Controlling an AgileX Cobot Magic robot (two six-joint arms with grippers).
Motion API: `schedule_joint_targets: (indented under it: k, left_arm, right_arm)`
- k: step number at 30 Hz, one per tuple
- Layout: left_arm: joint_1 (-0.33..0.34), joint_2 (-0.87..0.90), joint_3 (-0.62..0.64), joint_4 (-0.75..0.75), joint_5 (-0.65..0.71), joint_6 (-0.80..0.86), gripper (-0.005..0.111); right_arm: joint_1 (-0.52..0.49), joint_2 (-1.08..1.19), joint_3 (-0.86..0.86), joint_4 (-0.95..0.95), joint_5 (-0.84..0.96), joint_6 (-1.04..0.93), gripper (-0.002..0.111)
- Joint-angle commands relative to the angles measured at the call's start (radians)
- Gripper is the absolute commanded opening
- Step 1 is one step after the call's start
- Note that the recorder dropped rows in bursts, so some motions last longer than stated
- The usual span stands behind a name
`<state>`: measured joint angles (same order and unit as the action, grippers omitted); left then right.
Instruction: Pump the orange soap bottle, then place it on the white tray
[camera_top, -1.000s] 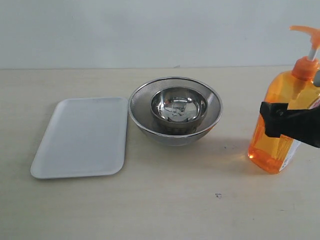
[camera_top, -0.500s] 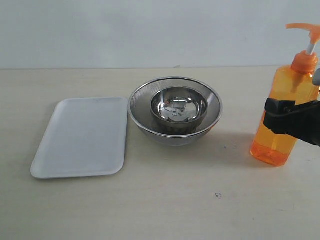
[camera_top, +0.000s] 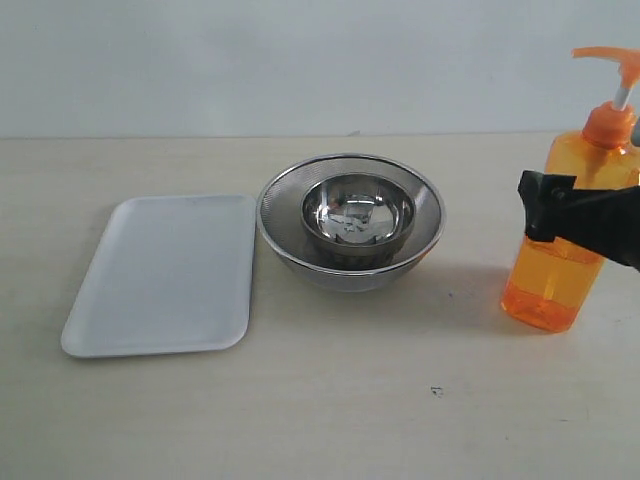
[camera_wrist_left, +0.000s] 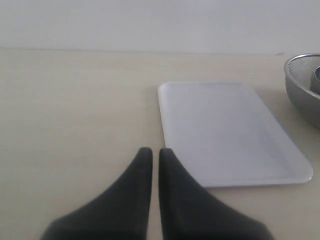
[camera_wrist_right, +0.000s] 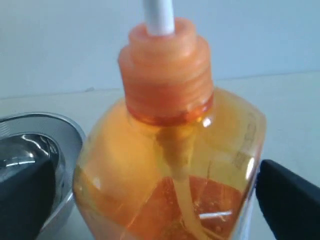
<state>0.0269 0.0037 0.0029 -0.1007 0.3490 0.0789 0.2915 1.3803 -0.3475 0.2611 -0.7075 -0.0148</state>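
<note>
No text, brand, number or sign can be read in any of the views. The orange soap bottle (camera_wrist_right: 165, 165) shows a few faint pale marks on its shoulder in the right wrist view, but they are too blurred to make out
</note>
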Motion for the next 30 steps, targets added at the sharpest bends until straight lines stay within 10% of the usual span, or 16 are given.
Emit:
schedule_joint_targets:
  k: [1, 7, 17, 30]
  left_arm:
    - [0.002, -0.004, -0.003, 0.005, -0.008, -0.004, 0.005]
    - [0.002, -0.004, -0.003, 0.005, -0.008, -0.004, 0.005]
    - [0.002, -0.004, -0.003, 0.005, -0.008, -0.004, 0.005]
    - [0.002, -0.004, -0.003, 0.005, -0.008, -0.004, 0.005]
  right_arm:
    - [-0.003, 0.044, -0.050, -0.005, 0.031, -0.001, 0.105]
    - [-0.003, 0.063, -0.059, -0.005, 0.041, -0.019, 0.090]
    - [-0.003, 0.063, -0.059, -0.046, 0.037, -0.079, 0.005]
    - [-0.003, 0.063, -0.145, -0.164, 0.061, -0.108, 0.000]
